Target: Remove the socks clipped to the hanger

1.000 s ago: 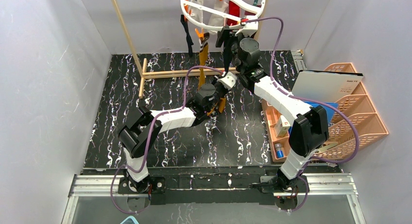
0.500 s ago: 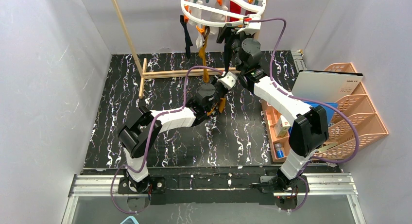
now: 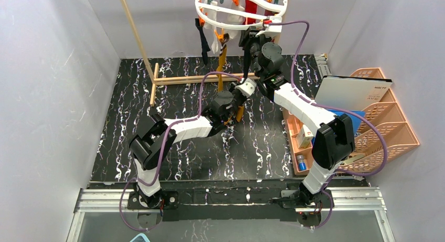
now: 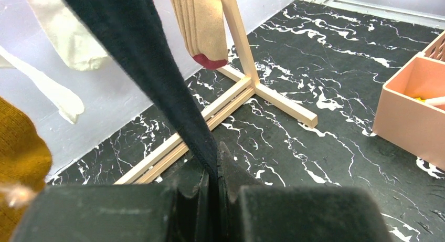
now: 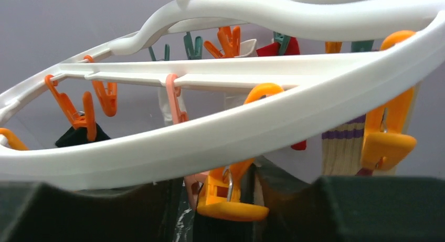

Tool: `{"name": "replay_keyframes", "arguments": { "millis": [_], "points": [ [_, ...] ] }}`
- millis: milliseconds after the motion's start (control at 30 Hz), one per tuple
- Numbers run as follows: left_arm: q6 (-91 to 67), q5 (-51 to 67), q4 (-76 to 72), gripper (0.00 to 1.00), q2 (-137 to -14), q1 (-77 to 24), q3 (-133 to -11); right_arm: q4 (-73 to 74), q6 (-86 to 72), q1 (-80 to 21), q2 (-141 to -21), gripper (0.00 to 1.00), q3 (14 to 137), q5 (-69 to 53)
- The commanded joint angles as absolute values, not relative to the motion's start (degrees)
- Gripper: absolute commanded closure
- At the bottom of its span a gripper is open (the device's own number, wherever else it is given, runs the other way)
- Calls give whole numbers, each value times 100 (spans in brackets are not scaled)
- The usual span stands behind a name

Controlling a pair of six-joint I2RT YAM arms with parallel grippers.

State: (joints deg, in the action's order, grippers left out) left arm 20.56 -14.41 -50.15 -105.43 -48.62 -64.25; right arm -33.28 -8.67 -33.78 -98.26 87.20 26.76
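No lettering can be read in any view.
A small dark print sits at the far right corner of the white flat panel (image 3: 349, 93), which rests on the peach plastic rack (image 3: 394, 138), well to the right of the right gripper (image 3: 250, 38). It is too small to make out.

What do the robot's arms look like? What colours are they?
The left arm and right arm match: smooth white shells on the long parts, with chunky black joints between them. A thin purple cable loops along each one. Up close, the left gripper and right gripper have dark, blocky fingers. No writing or stickers show.
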Motion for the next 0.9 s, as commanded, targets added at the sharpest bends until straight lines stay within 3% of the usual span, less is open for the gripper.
{"name": "replay_keyframes", "arguments": {
  "millis": [0,67,200,433,500,533,567,633,867],
  "points": [
    [2030,-1481,-4825,100,-10667,-4948,-6460,-3919,-808,-3343,-9670,64,8710,2729],
    [2030,-1485,-4825,100,-10656,-4948,-6453,-3929,-808,-3340,-9663,79,8704,2749],
    [2043,-1507,-4825,100,-10628,-4948,-6411,-3924,-809,-3343,-9676,91,8706,2761],
    [1933,-1503,-4754,100,-10433,-4948,-6188,-3874,-804,-3347,-9680,96,8724,2760],
    [1826,-1513,-4669,48,-10336,-4948,-6112,-3876,-809,-3343,-9691,96,8720,2774],
    [1755,-1560,-4668,9,-10289,-4948,-6067,-3868,-809,-3345,-9694,95,8728,2774],
    [1689,-1624,-4672,3,-10242,-4948,-6032,-3861,-805,-3341,-9692,93,8732,2776],
    [1614,-1834,-4676,2,-10156,-4948,-5976,-3852,-797,-3340,-9684,85,8736,2768],
    [1816,-3092,-5731,2,-9613,-4948,-5434,-3738,-732,-3340,-9690,40,8810,2695]
  ]
}}
